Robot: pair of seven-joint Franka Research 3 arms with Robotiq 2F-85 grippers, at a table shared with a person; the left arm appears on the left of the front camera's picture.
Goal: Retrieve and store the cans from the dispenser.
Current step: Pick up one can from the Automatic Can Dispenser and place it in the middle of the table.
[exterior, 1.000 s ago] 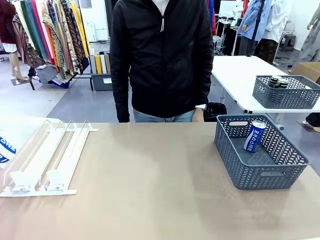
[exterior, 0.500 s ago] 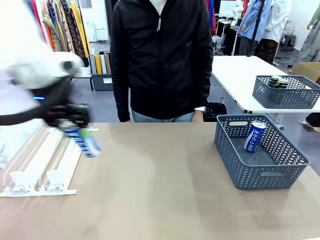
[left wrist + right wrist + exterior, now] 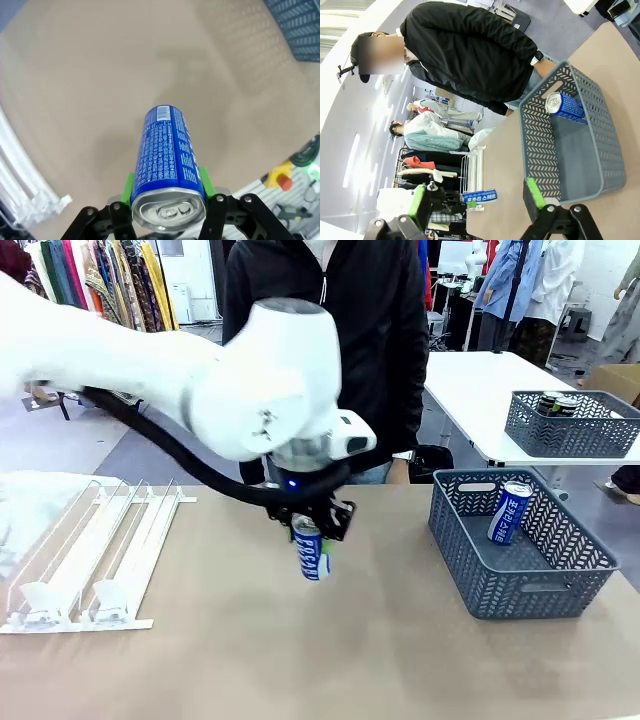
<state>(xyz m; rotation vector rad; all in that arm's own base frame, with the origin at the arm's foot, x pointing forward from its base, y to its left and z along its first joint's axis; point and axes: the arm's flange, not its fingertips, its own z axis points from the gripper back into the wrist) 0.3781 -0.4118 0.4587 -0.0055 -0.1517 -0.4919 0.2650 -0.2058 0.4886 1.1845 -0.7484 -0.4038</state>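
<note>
Front view has your left pincer (image 3: 309, 532) clamped on a blue can (image 3: 311, 550) mid-desk, so lower it onto the desk there before letting go, right pincer (image 3: 477, 199) spread wide.

- The left gripper (image 3: 311, 528) now hangs over mid-table, no longer above the dispenser (image 3: 90, 555) at 9 o'clock.
- Its blue can (image 3: 311, 549) travels along, clamped and hanging upright, toward 3 o'clock.

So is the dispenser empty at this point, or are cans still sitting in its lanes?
Empty, as far as visible: the dispenser shows bare white rails. One blue can hangs in the left gripper; another lies in the grey basket.
</note>
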